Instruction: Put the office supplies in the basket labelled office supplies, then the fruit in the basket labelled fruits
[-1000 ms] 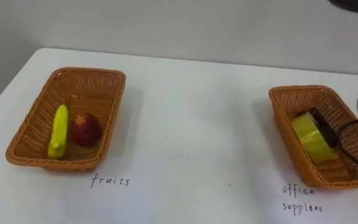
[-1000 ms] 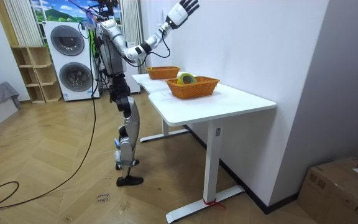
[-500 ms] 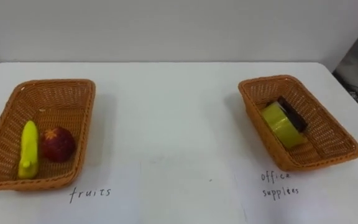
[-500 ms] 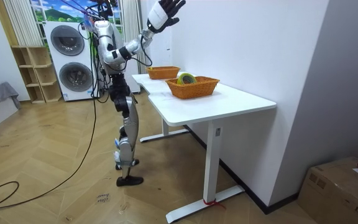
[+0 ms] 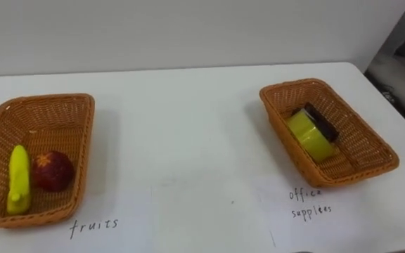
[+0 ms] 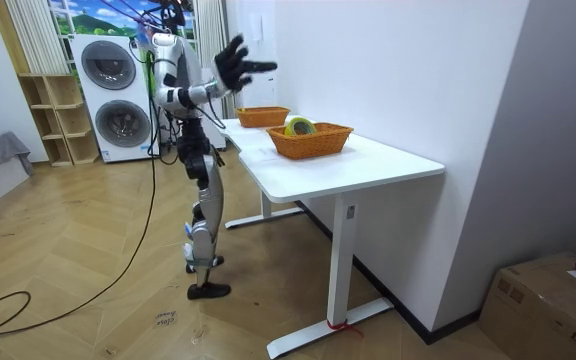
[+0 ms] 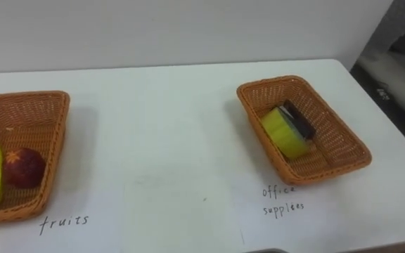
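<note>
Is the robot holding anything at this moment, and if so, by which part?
Nothing is held. The right hand is up in the air near the table, fingers spread and empty.

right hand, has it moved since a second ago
Yes: the right hand has dropped and swung toward the room view's left, farther from the near basket on the table.

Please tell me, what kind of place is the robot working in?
Probably a home-style room, perhaps a laundry corner: two stacked white washing machines, a light wooden open shelf beside them, and a herringbone wooden floor around the white table.
</note>
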Tool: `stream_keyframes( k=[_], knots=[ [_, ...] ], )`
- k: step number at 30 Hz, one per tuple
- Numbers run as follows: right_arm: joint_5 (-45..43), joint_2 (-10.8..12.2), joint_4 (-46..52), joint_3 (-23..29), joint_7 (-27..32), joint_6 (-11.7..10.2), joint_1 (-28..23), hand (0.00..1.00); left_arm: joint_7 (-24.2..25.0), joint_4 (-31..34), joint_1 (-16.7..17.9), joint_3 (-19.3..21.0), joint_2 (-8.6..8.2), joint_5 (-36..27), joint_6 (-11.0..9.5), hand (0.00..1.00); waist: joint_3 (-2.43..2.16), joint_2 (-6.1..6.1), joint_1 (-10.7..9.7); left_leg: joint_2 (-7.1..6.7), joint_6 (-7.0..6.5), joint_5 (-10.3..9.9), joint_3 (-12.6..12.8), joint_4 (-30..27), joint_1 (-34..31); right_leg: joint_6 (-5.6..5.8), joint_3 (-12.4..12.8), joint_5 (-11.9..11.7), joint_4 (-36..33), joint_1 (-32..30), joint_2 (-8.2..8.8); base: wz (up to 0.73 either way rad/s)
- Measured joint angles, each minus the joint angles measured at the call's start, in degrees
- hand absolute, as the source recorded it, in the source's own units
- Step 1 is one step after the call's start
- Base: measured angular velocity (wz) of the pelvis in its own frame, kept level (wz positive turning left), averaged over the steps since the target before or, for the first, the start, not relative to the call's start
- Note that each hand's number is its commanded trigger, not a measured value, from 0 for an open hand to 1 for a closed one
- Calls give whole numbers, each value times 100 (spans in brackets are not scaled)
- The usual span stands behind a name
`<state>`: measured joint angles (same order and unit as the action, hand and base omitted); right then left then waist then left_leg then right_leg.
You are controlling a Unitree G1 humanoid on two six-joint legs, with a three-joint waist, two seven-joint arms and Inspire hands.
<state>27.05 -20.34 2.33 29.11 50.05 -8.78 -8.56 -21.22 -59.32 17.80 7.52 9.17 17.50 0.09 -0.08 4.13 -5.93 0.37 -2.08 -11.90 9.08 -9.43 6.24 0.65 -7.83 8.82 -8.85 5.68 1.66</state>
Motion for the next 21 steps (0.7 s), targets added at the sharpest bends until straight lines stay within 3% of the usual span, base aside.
stream_keyframes(
  k=[7,15,21],
  knots=[
    [871,115,-815,218,359,-2,-214,0,-65,106,-43,-2,21,-124,3,0,-19,-18,-144,-15,4,0,5,71,-23,0,31,0,14,-21,-19,0],
    [1476,525,-2454,426,445,17,-233,0,-47,324,-50,4,20,-188,122,0,-26,1,-232,-5,0,-2,8,129,-67,0,76,0,-3,-72,-14,0],
    [1554,657,-2927,359,382,12,-477,0,66,325,-31,-5,15,-218,123,0,-5,-105,-165,0,-1,-3,15,119,-60,-1,123,-1,-18,-76,-20,0]
  ],
)
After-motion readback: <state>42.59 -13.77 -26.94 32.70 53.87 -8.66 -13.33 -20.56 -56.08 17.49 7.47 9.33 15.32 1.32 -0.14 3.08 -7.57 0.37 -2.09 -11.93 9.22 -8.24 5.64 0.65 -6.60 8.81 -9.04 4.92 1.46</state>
